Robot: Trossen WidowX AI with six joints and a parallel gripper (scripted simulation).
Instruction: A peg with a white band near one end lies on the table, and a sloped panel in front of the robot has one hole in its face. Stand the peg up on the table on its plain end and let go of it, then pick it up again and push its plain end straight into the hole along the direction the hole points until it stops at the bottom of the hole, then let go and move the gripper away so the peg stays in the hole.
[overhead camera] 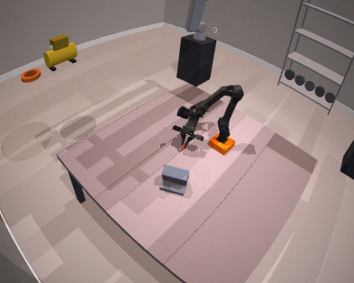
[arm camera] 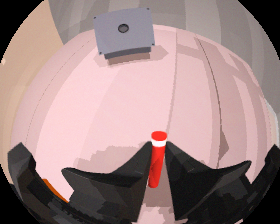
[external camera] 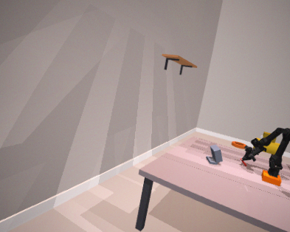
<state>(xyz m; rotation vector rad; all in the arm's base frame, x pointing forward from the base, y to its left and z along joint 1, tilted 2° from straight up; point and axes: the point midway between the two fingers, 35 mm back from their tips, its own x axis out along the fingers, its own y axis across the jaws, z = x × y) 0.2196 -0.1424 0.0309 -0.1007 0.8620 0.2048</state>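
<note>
Evidently the fingers (overhead camera: pixel 183 145) (external camera: pixel 243 159) grip the red peg (overhead camera: pixel 183 147) (external camera: pixel 243 162) (arm camera: pixel 156 162) (white band near their tips).

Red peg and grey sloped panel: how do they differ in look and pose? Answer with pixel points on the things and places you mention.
The red cylindrical peg (arm camera: pixel 156 162) has a white band; the grey block-like sloped panel (overhead camera: pixel 175 178) (external camera: pixel 215 154) (arm camera: pixel 124 37) shows one dark hole. The peg is held between the fingers, while the panel stands on the table (overhead camera: pixel 222 212) (external camera: pixel 197 177).

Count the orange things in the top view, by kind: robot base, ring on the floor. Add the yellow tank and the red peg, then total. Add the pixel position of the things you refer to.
Orange base (overhead camera: pixel 222 144) (external camera: pixel 271 178): 1
Orange ring (overhead camera: pixel 24 77) (external camera: pixel 238 145): 1
Yellow tank (overhead camera: pixel 60 55) (external camera: pixel 273 148): 1
Red peg (overhead camera: pixel 183 147) (external camera: pixel 243 162) (arm camera: pixel 157 162): 1
Total: 4
</note>
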